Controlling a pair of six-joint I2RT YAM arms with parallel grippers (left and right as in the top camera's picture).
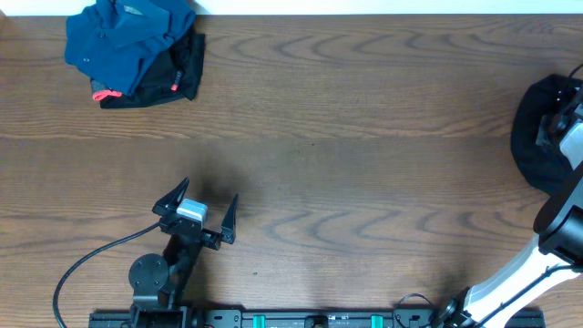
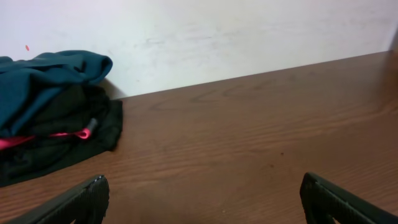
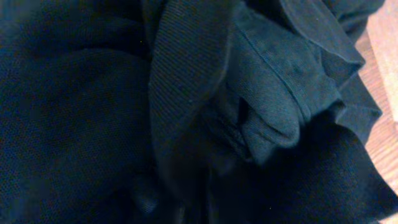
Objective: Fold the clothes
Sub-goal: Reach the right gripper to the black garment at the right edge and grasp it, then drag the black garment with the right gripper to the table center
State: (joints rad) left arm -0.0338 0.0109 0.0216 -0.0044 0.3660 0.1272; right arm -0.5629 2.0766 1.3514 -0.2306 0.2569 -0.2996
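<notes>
Much of black garment (image 1: pixel 526 153) off-frame; right end effector (image 1: pixel 551 126) buried in it

The black garment (image 1: pixel 536 137) runs off the overhead's right edge, its folds hiding the fingers of the right tool (image 1: pixel 556 123).

Wood table (image 1: pixel 364 109): black garment (image 1: pixel 528 137) at R edge, small black piece (image 1: pixel 187 73) under blue garment (image 1: pixel 127 41) far L

Setting: robot lab workstation. Evidence: bare wood-grain table (image 1: pixel 364 100); plain white wall (image 2: pixel 236 37) along its far edge; arm mounting rail (image 1: pixel 310 319) on its near edge.
</notes>
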